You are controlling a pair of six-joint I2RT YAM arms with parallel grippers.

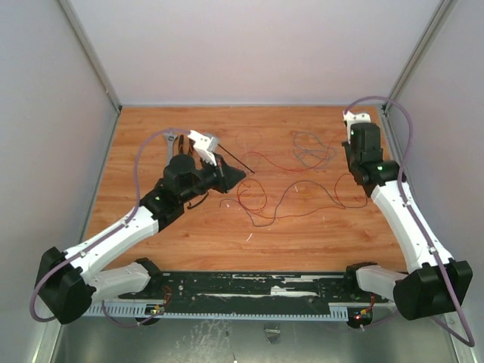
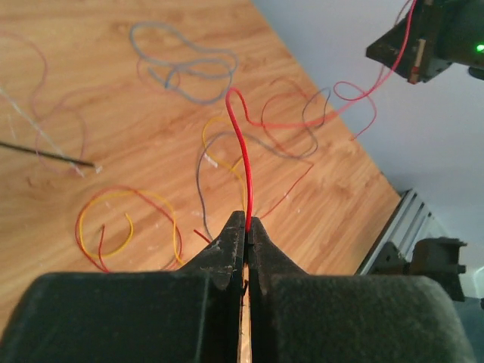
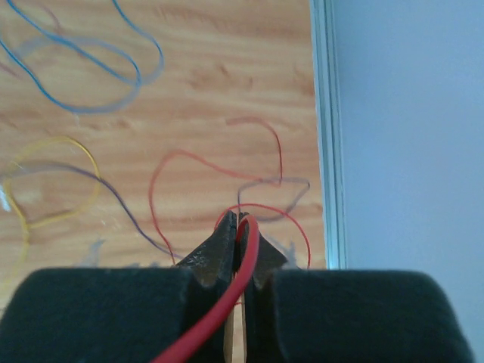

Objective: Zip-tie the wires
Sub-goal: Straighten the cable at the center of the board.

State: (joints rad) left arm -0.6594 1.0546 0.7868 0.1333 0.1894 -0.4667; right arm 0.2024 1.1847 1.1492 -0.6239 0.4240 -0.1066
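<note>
The left gripper [image 2: 247, 227] is clamped on a red strand [image 2: 240, 144] of the wires [image 1: 261, 198]; the strand rises straight from its tips and loops over. The right gripper [image 3: 240, 227], by the right edge of the table [image 1: 189, 234] near the far corner, likewise pinches a red strand. The other wires sprawl loose across the middle and far right of the tabletop. The zip tie [image 1: 236, 160] lies left of centre, on the far side of the left gripper and apart from its tips.

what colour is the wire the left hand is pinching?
Bright red; the wire in the left hand shows best in left wrist view.
</note>
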